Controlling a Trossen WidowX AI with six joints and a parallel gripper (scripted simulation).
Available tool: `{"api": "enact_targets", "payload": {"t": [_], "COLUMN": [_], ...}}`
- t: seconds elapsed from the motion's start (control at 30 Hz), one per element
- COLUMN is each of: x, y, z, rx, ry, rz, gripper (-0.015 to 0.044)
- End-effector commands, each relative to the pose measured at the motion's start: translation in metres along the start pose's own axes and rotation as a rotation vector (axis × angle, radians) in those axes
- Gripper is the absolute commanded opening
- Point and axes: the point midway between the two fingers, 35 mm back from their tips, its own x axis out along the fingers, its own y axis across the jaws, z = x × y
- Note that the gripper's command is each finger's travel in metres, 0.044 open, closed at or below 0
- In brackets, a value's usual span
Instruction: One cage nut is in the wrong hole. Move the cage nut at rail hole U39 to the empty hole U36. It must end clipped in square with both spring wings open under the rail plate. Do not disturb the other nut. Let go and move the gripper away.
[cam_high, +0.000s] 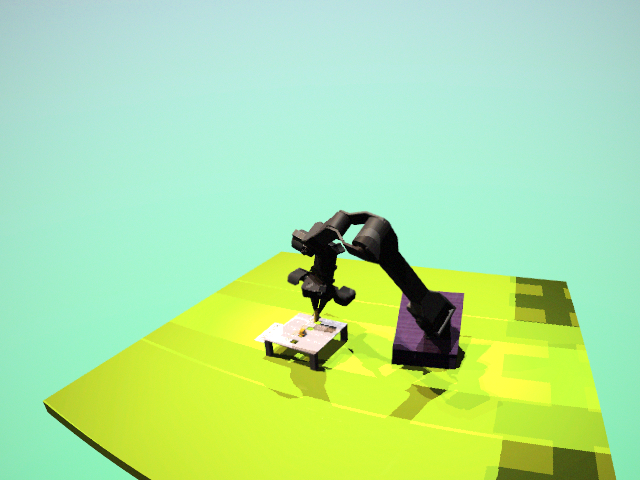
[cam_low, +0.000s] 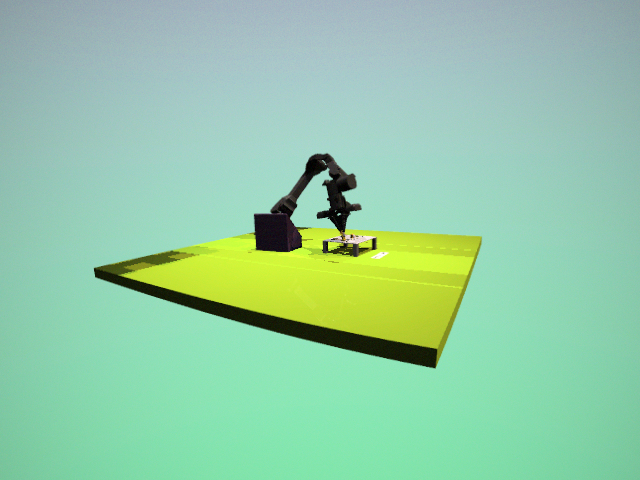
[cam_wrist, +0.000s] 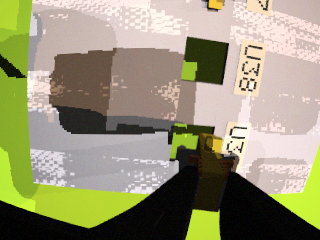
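My gripper (cam_high: 316, 313) (cam_low: 342, 235) (cam_wrist: 208, 180) is shut on a yellow-brown cage nut (cam_wrist: 212, 146), at the near end of the hole row. The held nut is above the pale rail plate (cam_high: 319, 341) (cam_low: 366, 240) (cam_wrist: 144, 32). Hole U39 (cam_wrist: 184, 145) shows partly open beside and behind the nut; its label is partly covered. Hole U38 (cam_wrist: 210, 62) is empty. The other nut (cam_high: 301, 332) (cam_wrist: 215, 4) sits in the row beyond U38, cut off in the wrist view. An empty hole (cam_high: 294, 341) lies beyond it. The held nut's spring wings cannot be made out.
The plate stands on short dark legs (cam_high: 313, 360) (cam_low: 355, 250). The purple arm base (cam_high: 428, 330) (cam_low: 272, 232) stands beside it on the yellow-green table (cam_high: 206, 413) (cam_low: 361, 304). A small white strip (cam_low: 379, 255) lies on the table near the plate. Arm shadows cross the plate.
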Motion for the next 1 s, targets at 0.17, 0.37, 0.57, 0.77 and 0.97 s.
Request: {"api": "enact_targets", "payload": {"t": [0.17, 0.37, 0.57, 0.77, 0.97], "x": [-0.0009, -0.0014, -0.0016, -0.0026, -0.0034], "y": [0.0002, 0.0001, 0.0000, -0.0004, -0.0005], "z": [-0.0005, -0.0005, -0.0004, -0.0001, -0.0002], "rx": [-0.004, -0.004, -0.004, -0.004, -0.004], "ry": [0.003, 0.004, 0.004, 0.004, 0.005], "rz": [0.003, 0.003, 0.003, 0.002, 0.003], "gripper": [0.0028, 0.0028, 0.0028, 0.0028, 0.0028]}}
